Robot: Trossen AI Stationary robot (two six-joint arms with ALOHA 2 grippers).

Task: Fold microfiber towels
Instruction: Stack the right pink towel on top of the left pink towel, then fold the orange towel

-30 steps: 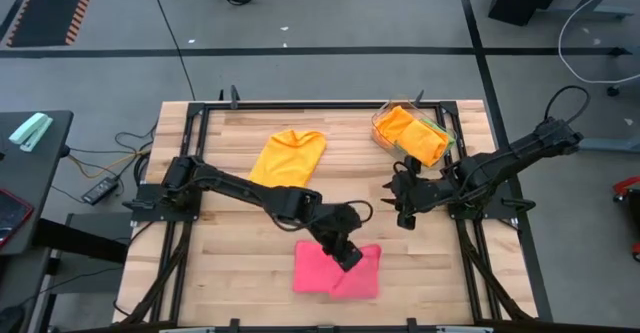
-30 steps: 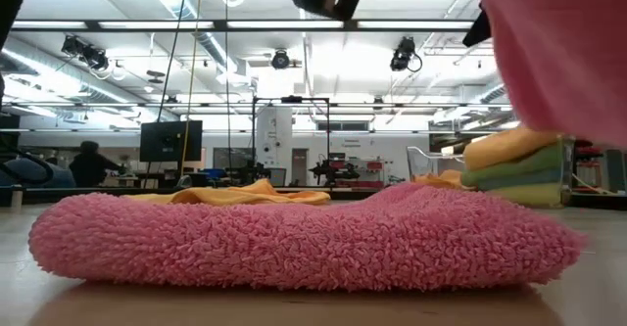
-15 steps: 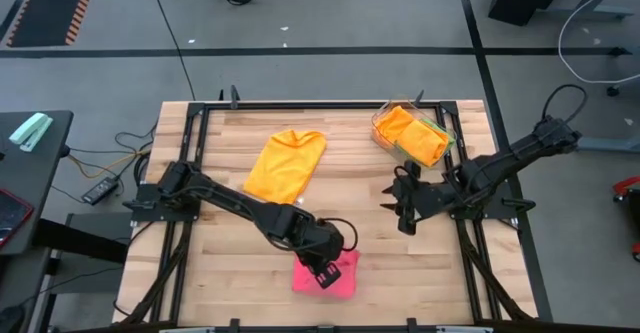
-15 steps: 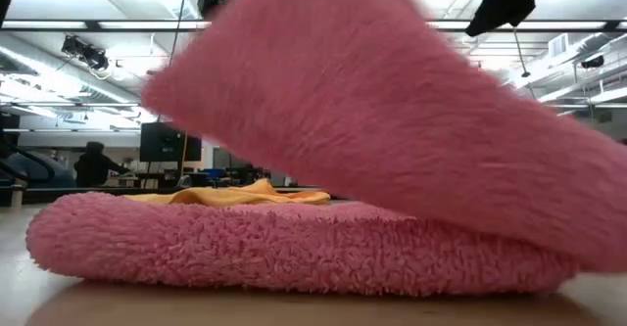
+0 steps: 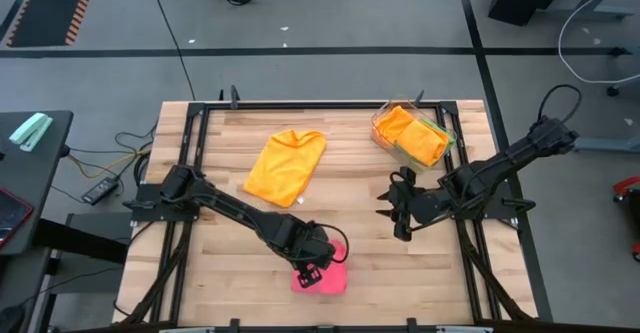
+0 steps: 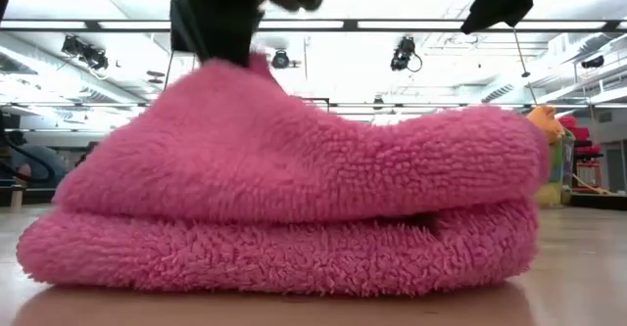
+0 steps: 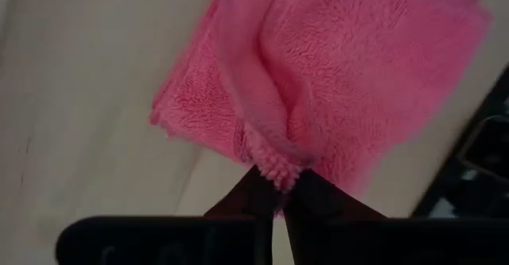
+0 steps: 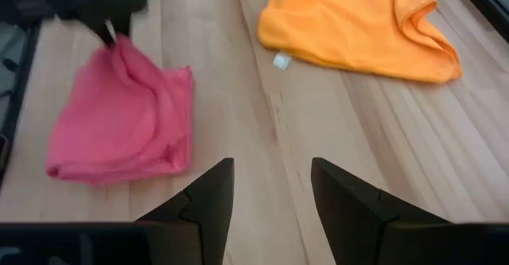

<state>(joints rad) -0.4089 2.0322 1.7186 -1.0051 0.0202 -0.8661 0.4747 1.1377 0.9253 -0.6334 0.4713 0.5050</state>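
While the right gripper (image 5: pixel 392 209) waits apart nearby, the left gripper (image 5: pixel 312 270) stays clamped on the folded pink towel's (image 5: pixel 330 278) edge.

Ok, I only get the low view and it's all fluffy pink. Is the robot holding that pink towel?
Observer: Yes. The left wrist view shows the left tool pinching an edge of the pink towel.
Operator: What about the other arm?
Observer: The right tool hangs over bare wood, fingers apart, holding nothing.
Operator: Is there another towel to do?
Observer: An orange towel lies spread out, unfolded, nearer the table's far side.
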